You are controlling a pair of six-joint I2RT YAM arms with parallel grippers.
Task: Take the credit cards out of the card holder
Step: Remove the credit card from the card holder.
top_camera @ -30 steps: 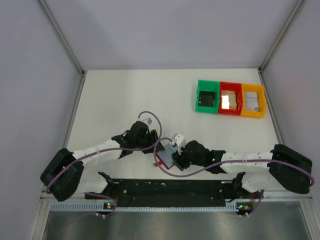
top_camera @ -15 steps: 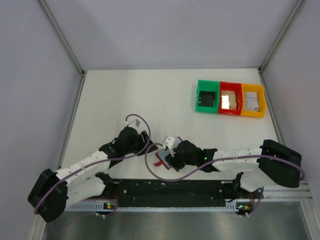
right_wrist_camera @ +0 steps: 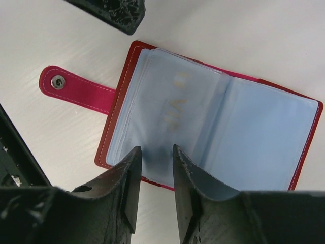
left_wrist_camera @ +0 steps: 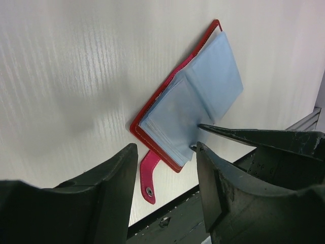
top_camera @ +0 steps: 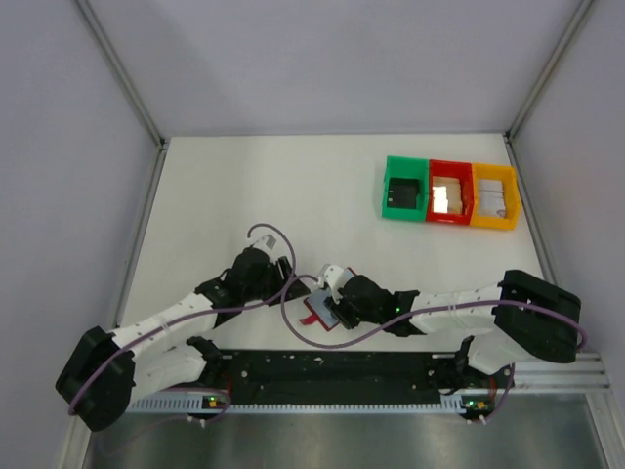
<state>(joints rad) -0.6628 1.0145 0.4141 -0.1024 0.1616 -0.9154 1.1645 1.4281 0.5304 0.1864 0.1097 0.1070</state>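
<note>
Currently the right tool, narrow and empty, sits over the holder; grabbing sleeve, not card, would drag everything.

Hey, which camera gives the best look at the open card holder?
The right wrist view: the card holder lies open and nearly whole, with its pale blue sleeves and snap tab sharp. The left wrist view shows it slanted, with part of its right edge hidden. The top view shows it small and partly covered.

card holder on table | left gripper beside | right gripper seemingly above
</note>
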